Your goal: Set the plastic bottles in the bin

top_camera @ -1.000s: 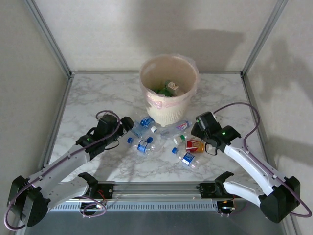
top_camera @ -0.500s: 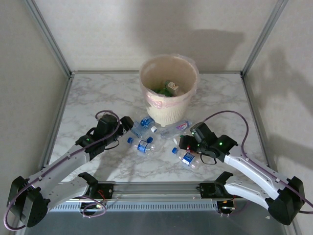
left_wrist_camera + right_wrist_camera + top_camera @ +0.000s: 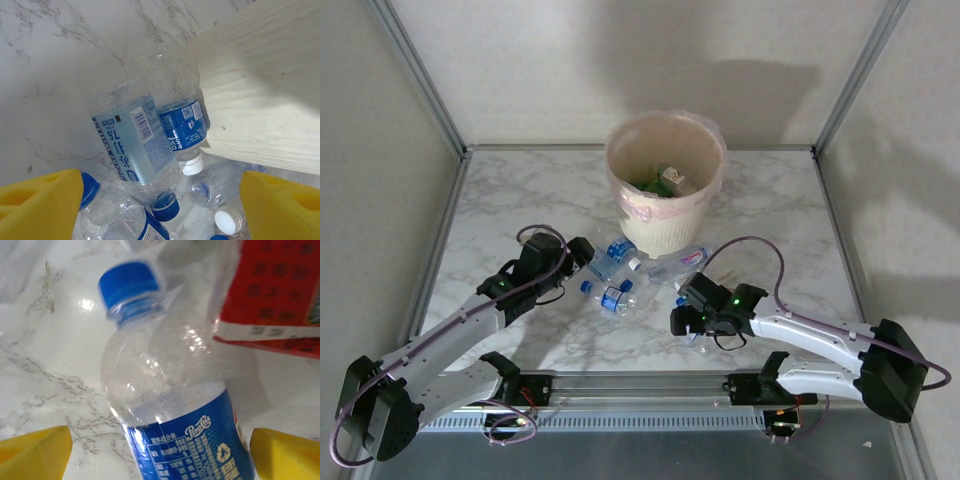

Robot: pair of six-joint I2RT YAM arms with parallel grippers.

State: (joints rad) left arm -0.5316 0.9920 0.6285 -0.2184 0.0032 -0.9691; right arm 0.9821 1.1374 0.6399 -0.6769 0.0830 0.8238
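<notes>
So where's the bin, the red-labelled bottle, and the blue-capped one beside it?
bin [image 3: 665, 230], top external view, outer wall.
red-labelled bottle [image 3: 280, 285], right wrist view, red label.
blue-capped bottle [image 3: 160, 385], right wrist view, clear shoulder.

Overhead camera views whole table [image 3: 520, 190]; wrist cameras apparently near its bottles [image 3: 610, 297].

table [image 3: 520, 195]: white marble, grey veins
bin [image 3: 660, 238]: cream, ribbed lower wall
liner [image 3: 642, 209]: translucent pink
Pepsi bottle [image 3: 170, 410]: clear, blue cap, blue label with white print
label at upper right [image 3: 280, 290]: red, white edge
bottle beside bin [image 3: 177, 120]: clear, dark blue label, white cap
left gripper pads [image 3: 40, 200]: yellow
right gripper pads [image 3: 285, 455]: yellow
cables [image 3: 753, 239]: purple
</notes>
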